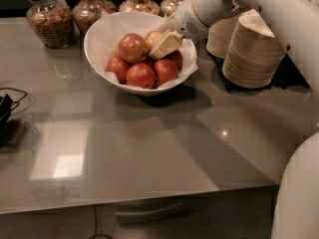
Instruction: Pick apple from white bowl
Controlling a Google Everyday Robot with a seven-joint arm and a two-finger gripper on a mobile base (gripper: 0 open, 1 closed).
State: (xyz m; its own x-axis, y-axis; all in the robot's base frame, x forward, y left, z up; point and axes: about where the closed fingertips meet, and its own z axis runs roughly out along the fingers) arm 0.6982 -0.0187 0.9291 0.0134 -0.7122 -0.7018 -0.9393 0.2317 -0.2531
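Note:
The white bowl (99, 39) stands at the back middle of the grey table and holds several apples. The palest apple (152, 37) lies at the bowl's back right, behind a red apple with yellow patches (131, 48) and above darker red apples (141, 75). My gripper (165, 45) reaches in from the right over the bowl's rim. Its tan tip lies against the pale apple's right side and hides part of it. My white arm (259, 4) runs off to the upper right.
Stacks of tan paper bowls (251, 54) stand just right of the white bowl, under my arm. Glass jars of food (47, 19) line the back edge. A black cable and device (6, 111) lie at the left edge. My robot's white body (299, 193) fills the lower right corner.

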